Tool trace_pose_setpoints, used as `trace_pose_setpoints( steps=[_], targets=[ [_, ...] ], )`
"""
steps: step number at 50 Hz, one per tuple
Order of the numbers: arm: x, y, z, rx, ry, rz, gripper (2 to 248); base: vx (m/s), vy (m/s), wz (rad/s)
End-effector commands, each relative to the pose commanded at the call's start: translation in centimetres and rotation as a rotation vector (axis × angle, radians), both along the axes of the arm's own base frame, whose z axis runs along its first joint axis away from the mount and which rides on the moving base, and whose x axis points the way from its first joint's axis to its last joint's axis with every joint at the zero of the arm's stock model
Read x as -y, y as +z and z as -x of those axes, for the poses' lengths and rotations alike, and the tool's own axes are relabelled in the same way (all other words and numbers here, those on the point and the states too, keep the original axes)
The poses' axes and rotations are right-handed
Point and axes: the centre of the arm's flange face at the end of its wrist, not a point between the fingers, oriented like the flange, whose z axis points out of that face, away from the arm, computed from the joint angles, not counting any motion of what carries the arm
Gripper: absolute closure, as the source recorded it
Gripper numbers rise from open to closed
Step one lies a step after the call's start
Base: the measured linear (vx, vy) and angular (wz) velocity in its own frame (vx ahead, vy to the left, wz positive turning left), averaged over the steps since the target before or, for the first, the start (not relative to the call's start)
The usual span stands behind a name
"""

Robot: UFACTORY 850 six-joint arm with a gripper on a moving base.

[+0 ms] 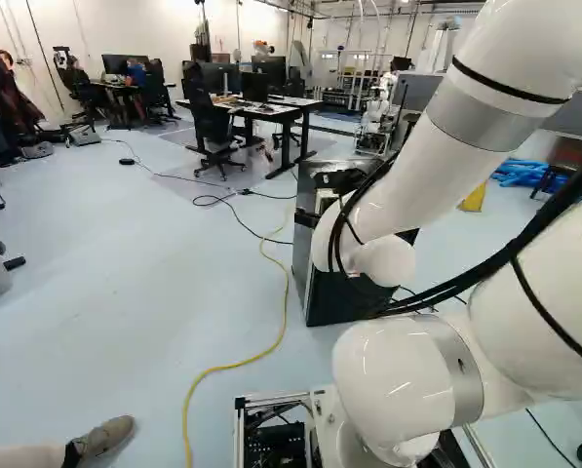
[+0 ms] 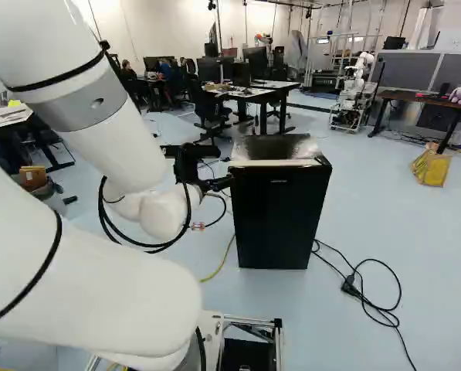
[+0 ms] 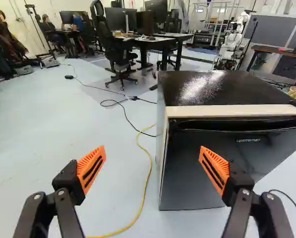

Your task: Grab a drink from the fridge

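"Why is the black two-fingered claw [image 3: 152,151] held so wide?"

"It's released, gripping nothing. I'd guess it's spread to work at the door of the squat black fridge [image 3: 187,171] just ahead of it. One finger lines up with the door; the other is over the pale blue floor [image 3: 43,129] beside the cabinet."

"And the drink?"

"None in sight. It's presumably inside, behind the door, which looks closed. That's likely why the white jointed arm [image 2: 122,147] brings the claw so near that front corner: opening comes first."

"Where would it pull?"

"Perhaps the dark recess [image 3: 237,123] under the pale strip along the door's top. The claw would need to move forward towards it. Whether a finger touches the door now, I can't tell."

"Count things for me."

"One fridge, one door, one claw, two orange ribbed pads [image 3: 214,167], no visible drinks. One yellow cable [image 3: 147,181] runs across the floor ahead of the claw, on the cabinet's side. Beyond the fridge, one other white robot [image 3: 231,47]."
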Motion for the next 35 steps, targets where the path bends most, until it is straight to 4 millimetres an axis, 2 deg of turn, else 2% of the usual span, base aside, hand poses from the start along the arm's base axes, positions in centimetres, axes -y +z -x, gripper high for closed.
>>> trace_pose_setpoints(
  steps=[21, 35],
  targets=[
    [-0.1, 0.0, -0.3, -0.001, -0.006, -0.005, 3, 0.000, 0.000, 0.000],
    [-0.7, 0.0, -1.4, -0.008, -0.005, -0.015, 3, 0.000, 0.000, 0.000]
  ],
)
